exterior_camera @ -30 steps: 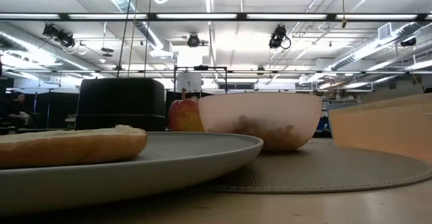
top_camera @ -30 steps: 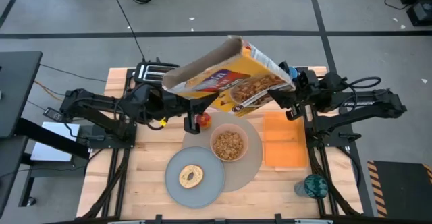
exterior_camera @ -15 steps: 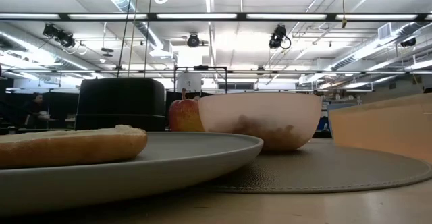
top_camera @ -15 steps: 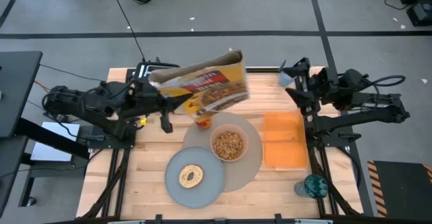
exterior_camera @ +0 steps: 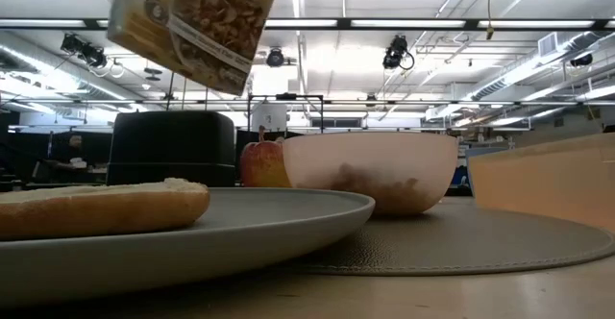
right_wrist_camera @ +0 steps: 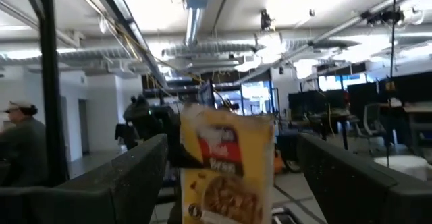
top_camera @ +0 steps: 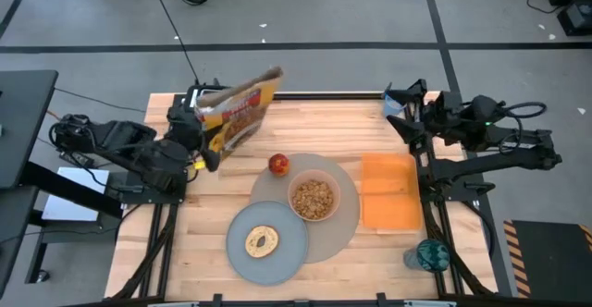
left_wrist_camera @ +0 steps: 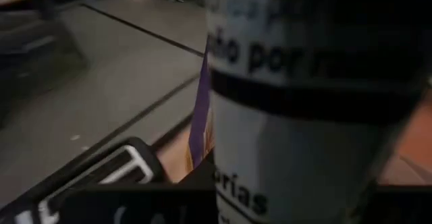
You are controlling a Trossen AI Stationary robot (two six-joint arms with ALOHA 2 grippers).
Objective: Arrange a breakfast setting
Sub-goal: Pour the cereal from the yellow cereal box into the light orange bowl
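My left gripper (top_camera: 205,139) stays clamped on the yellow cereal box (top_camera: 236,113), held aloft at ten o'clock, clear of the filled pink bowl (top_camera: 314,197); my right gripper (top_camera: 407,113) waits at two o'clock, fingers apart.

Long white ceiling lights (exterior_camera: 384,23) make the room bright. The left wrist view is dim and blurry up close.

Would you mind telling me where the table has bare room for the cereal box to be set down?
Bare wood lies along the far edge between the cereal box and the right pincer, and on the left side beside the grey plate. The middle is crowded: apple, bowl and plate sit together on the placemat, with an orange cloth alongside.
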